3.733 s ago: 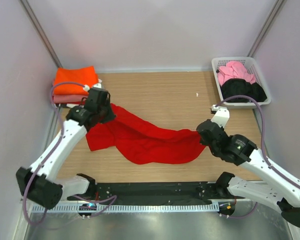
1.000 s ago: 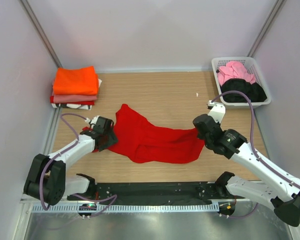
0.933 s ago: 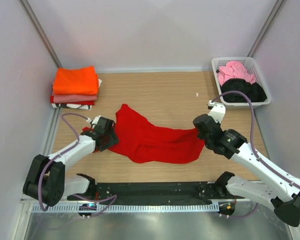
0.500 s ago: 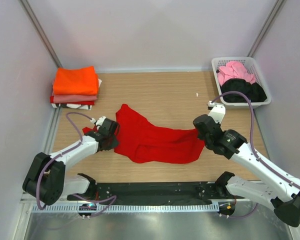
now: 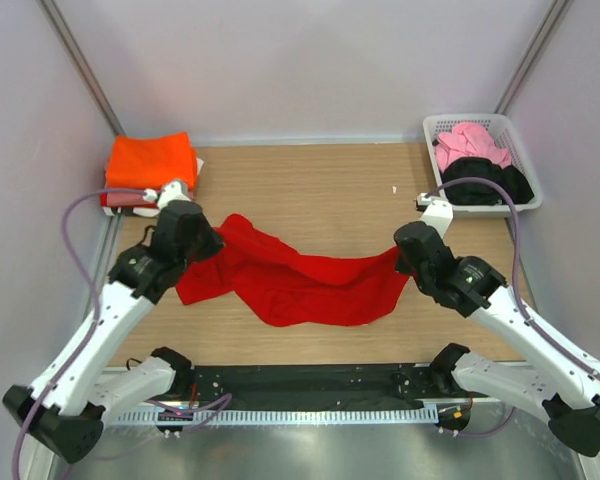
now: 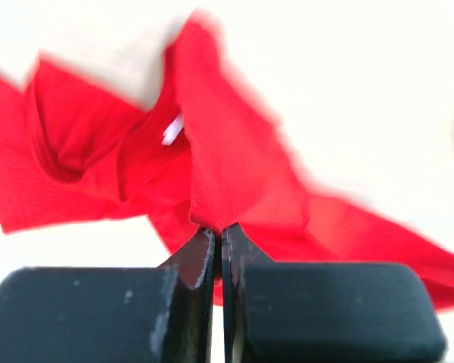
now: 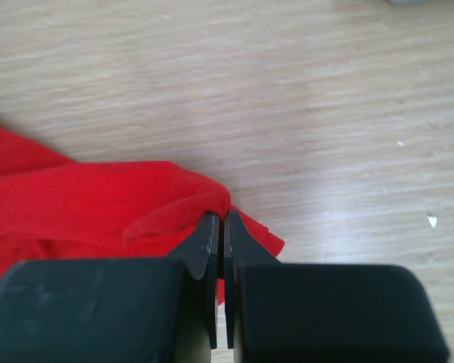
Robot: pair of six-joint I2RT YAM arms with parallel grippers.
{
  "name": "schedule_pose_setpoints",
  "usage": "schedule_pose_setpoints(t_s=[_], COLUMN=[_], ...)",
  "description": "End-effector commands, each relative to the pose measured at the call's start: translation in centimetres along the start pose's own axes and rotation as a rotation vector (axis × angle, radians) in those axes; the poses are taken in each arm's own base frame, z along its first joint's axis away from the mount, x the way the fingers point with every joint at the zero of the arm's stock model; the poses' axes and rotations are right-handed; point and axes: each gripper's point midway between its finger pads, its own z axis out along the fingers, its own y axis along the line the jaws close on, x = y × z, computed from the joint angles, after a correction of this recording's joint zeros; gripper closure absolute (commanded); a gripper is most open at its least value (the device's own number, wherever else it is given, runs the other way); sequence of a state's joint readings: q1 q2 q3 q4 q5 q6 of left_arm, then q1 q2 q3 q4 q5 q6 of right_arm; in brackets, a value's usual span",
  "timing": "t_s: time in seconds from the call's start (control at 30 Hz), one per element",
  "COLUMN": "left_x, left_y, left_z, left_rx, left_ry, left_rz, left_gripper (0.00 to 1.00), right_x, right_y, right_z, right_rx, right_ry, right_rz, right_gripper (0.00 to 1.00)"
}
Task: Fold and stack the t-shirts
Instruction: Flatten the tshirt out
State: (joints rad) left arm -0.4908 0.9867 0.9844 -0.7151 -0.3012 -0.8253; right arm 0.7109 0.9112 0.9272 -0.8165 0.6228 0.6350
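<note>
Left tool (image 6: 218, 231): you have it pinched tight on a fold at the left end of the red shirt (image 5: 300, 285). Only cloth sits between the jaws. This wrist view is blurred.
Right tool (image 7: 217, 219): it is clamped on the shirt's right edge, well above the counter (image 5: 320, 180), with its jaws closed on a thin ridge of cloth.
Red shirt: it lies mid-counter, strung between your two tools. It is bunched and wrinkled, and its middle sags toward the near edge. A white tag (image 6: 172, 130) shows inside it, and it has no fold yet.
Stack: it sits in the far left corner. A folded orange shirt (image 5: 152, 158) is on top with a salmon-pink shirt (image 5: 120, 197) under it, partly hidden by your left arm. You cannot tell what lies lower.
Basket (image 5: 435, 128): it sits in the far right corner and holds a pink shirt (image 5: 470, 140) and a black shirt (image 5: 485, 180), both loose heaps.
Done: at least two shirts look folded and stacked.
In hand: the red one seems to be at the spreading step, gripped at both ends before any fold.
Left to do: flatten, fold and stack the red shirt, then do the same for the pink and black ones. Roughly half the job looks to be ahead of you.
</note>
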Motion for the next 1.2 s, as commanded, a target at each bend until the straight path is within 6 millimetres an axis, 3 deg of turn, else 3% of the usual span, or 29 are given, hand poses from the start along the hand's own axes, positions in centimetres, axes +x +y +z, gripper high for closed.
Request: schedule_pose_setpoints(t_s=[0.0,0.03,0.1,0.13,0.2,0.23,0.3,0.37,0.4,0.47,0.57,0.63,0.73,0.8,0.87,1.03,1.07,1.1,1.13,1.17], left_x=[-3.2,-5.6,-6.9,-8.5,-10.1,-11.8,-12.6,-14.0,-14.4,-15.6,-16.3,-17.0,-17.5,-17.7,-18.6,-22.1,-23.3,-24.0,-24.5,-25.7], left_y=[0.5,-0.3,0.0,-0.6,-1.5,-2.3,-3.2,-4.0,-4.2,-4.2,-4.3,-3.9,-3.6,-4.0,-4.8,-6.7,-7.9,-8.2,-8.7,-9.4], left_z=[-5.3,-7.9,-10.5,-13.1,-16.1,-18.9,-21.8,-25.9,-27.3,-31.1,-37.4,-41.4,-45.1,-46.0,-45.4,-42.6,-40.1,-39.7,-37.8,-34.4], left_rx=[0.002,0.040,0.046,0.090,0.160,0.223,0.311,0.421,0.455,0.528,0.683,0.743,0.762,0.789,0.783,0.703,0.663,0.644,0.608,0.534], left_ry=[-0.066,-0.130,-0.153,-0.190,-0.233,-0.291,-0.319,-0.391,-0.418,-0.501,-0.632,-0.742,-0.864,-0.883,-0.880,-0.885,-0.846,-0.849,-0.816,-0.775], left_rz=[0.055,0.052,0.074,0.091,0.103,0.096,0.145,0.177,0.184,0.189,0.227,0.226,0.233,0.229,0.216,0.169,0.171,0.162,0.166,0.157], left_gripper=[1.00,1.00,1.00,1.00,1.00,1.00,1.00,1.00,1.00,1.00,1.00,1.00,1.00,1.00,1.00,1.00,1.00,1.00,1.00,1.00], right_x=[-5.0,-6.6,-8.3,-10.1,-12.8,-13.8,-15.3,-17.4,-18.6,-19.4,-20.6,-20.7,-21.2,-21.9,-22.7,-24.9,-25.5,-25.7,-26.0,-26.1], right_y=[2.7,3.2,4.2,4.3,4.3,4.1,3.6,2.9,1.8,0.9,-1.8,-2.8,-5.1,-6.6,-7.8,-8.0,-6.8,-7.0,-6.8,-6.1], right_z=[-3.4,-4.7,-7.3,-9.1,-13.0,-14.5,-17.8,-21.7,-24.5,-27.4,-33.4,-35.2,-37.4,-37.5,-36.9,-32.3,-30.1,-28.0,-26.4,-24.4], right_rx=[-0.190,-0.242,-0.360,-0.408,-0.511,-0.547,-0.635,-0.716,-0.757,-0.817,-0.909,-0.935,-0.921,-0.860,-0.781,-0.542,-0.479,-0.380,-0.310,-0.246], right_ry=[-0.105,-0.138,-0.180,-0.229,-0.317,-0.360,-0.436,-0.541,-0.612,-0.688,-0.844,-0.893,-0.970,-1.001,-1.015,-0.957,-0.913,-0.878,-0.855,-0.815], right_rz=[0.011,0.016,0.019,0.008,0.027,0.009,0.003,-0.022,-0.002,-0.033,-0.054,-0.063,-0.041,-0.002,0.053,0.096,0.074,0.076,0.075,0.061], right_gripper=[0.99,0.99,0.99,0.99,0.99,0.99,0.99,0.99,0.99,0.99,0.99,0.99,0.99,0.99,0.99,0.99,0.99,0.99,0.99,0.99])
